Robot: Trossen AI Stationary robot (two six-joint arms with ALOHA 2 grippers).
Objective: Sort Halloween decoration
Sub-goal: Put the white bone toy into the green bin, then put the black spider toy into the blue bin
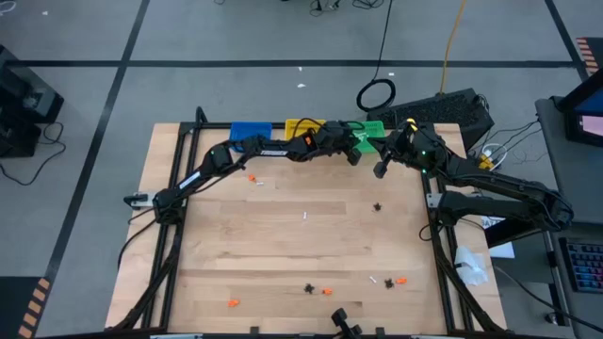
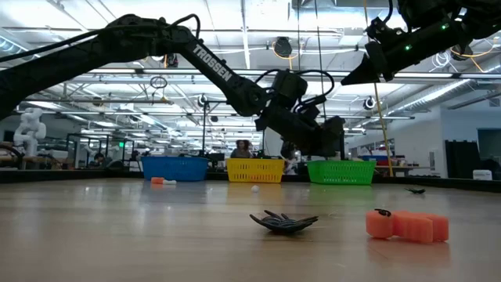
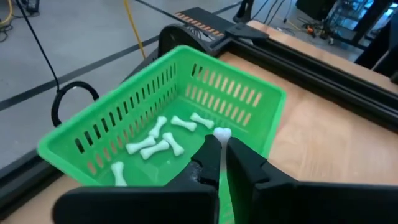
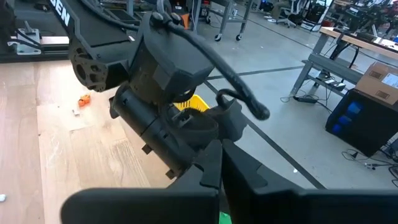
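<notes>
Your left gripper (image 3: pixel 221 146) hangs over the green bin (image 3: pixel 112 134), its fingers pinching a white bone (image 3: pixel 222 132). Your right gripper (image 1: pixel 381 169) waits beside it, fingers clenched on nothing.

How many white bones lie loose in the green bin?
7 white bones show on the floor of the green bin: six clustered mid-floor, one near the front wall. An eighth sits between the left gripper fingertips; others may be hidden behind it.

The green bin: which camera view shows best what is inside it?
The left wrist view: it looks into the green bin, showing white bone pieces. The high view shows it partly covered by arms; the low view shows its side only.
</notes>
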